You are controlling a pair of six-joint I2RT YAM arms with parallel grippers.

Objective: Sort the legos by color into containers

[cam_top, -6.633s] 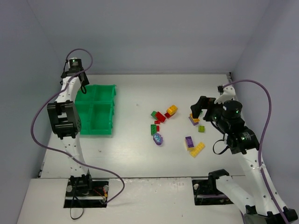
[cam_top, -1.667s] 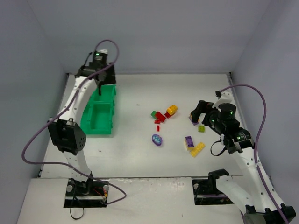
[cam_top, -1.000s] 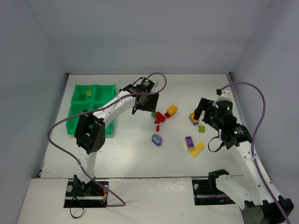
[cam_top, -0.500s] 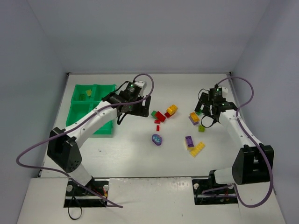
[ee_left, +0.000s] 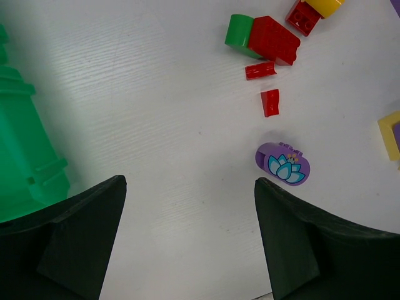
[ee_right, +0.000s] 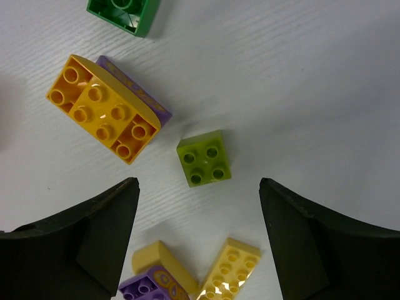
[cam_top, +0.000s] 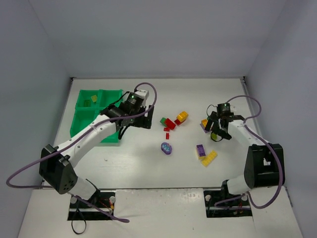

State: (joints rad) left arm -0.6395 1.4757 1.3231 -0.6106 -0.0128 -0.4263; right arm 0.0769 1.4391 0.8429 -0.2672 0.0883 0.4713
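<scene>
Hovering above the bench, the left gripper has its jaws spread wide with nothing between them. The green tray lies to its left, and the oval purple piece lies ahead to its right, below the red bricks. Likewise spread, the right gripper hangs over a lime brick without touching it, beside a yellow-orange brick. Two small pieces sit in the tray's far-left compartment.

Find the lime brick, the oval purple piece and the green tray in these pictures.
lime brick (ee_right: pixel 204 159): right wrist view, on its studded top.
oval purple piece (ee_left: pixel 282 164): left wrist view, on its flower-patterned face.
green tray (cam_top: pixel 85 126): top external view, on the bare floor of the near-left compartment.
</scene>
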